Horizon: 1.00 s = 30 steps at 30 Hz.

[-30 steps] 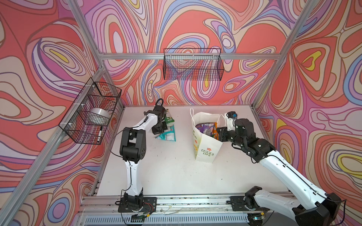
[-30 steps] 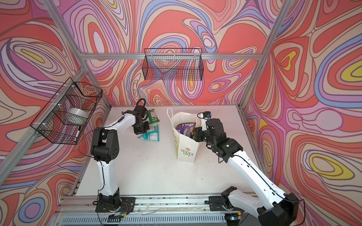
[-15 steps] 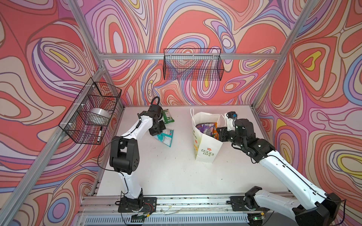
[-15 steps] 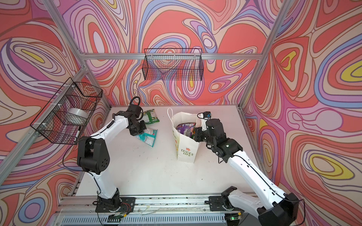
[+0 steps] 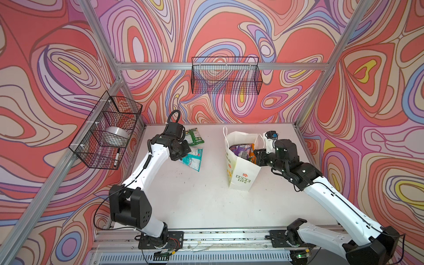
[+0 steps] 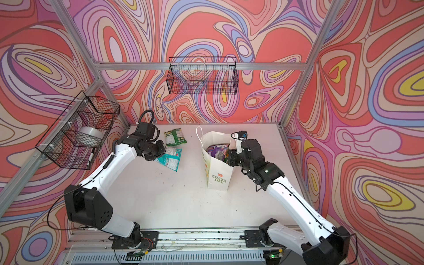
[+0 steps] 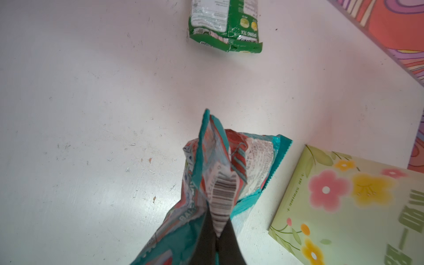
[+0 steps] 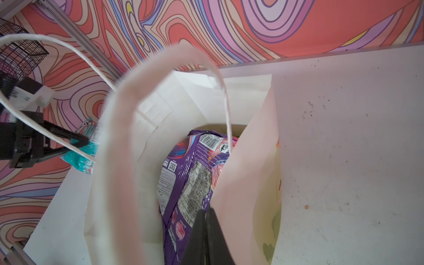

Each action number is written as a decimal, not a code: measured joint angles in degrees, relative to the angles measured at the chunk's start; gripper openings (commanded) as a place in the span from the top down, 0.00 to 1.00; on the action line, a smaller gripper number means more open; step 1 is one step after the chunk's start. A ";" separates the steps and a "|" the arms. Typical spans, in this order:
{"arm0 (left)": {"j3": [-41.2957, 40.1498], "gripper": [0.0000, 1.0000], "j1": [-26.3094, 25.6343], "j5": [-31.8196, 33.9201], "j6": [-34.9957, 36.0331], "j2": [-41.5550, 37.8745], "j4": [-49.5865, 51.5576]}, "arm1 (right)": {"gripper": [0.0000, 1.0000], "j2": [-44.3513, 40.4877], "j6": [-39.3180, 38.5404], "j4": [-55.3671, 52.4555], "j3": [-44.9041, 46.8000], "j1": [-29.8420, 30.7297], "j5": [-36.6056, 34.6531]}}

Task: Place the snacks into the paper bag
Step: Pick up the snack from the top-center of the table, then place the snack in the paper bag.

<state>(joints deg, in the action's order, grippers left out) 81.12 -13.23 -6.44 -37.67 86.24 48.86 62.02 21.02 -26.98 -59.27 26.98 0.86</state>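
1. Right of centre in both top views, the white paper bag (image 5: 243,171) stands upright on the white table (image 5: 206,202). Its mouth is open and its "LOVE LIFE" print faces the frame's lower edge.
2. Inside it sit a purple pouch (image 8: 195,174) and, beside that, an orange pouch (image 5: 252,154), both reaching near the rim.
3. The right gripper (image 8: 207,214) has its jaws pressed together on the bag's wall at the rim, on the bag's right side in a top view.
4. Left of the bag and apart from it, the left gripper (image 7: 217,236) pinches a crumpled teal pouch (image 7: 220,179) at its barcode. Whether the pouch's far end touches the table cannot be told.
5. A green pouch (image 5: 194,137) lies on the table just above the teal one in the frame, near the back wall.
6. At upper centre a black back basket (image 5: 226,75) hangs on the patterned wall. At the left a side basket (image 5: 105,130) holds a silvery roll (image 5: 115,135) and a marker (image 5: 116,157).
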 measured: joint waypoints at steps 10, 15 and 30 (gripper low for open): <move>7.89 1.00 -7.39 1.46 -1.88 -10.97 4.20 | 1.00 -0.07 0.00 0.00 0.00 0.00 0.00; 16.46 1.00 -14.51 4.55 -2.38 -11.37 6.38 | 1.00 -0.07 0.00 0.00 0.02 0.00 0.00; 45.86 1.00 -30.91 10.69 0.74 4.07 8.04 | 1.00 -0.04 0.00 0.00 0.02 0.00 -0.20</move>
<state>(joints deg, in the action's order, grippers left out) 126.98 -44.14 4.25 -36.93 90.30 56.90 61.98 21.02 -26.98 -59.24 26.98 0.67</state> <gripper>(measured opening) 0.048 0.047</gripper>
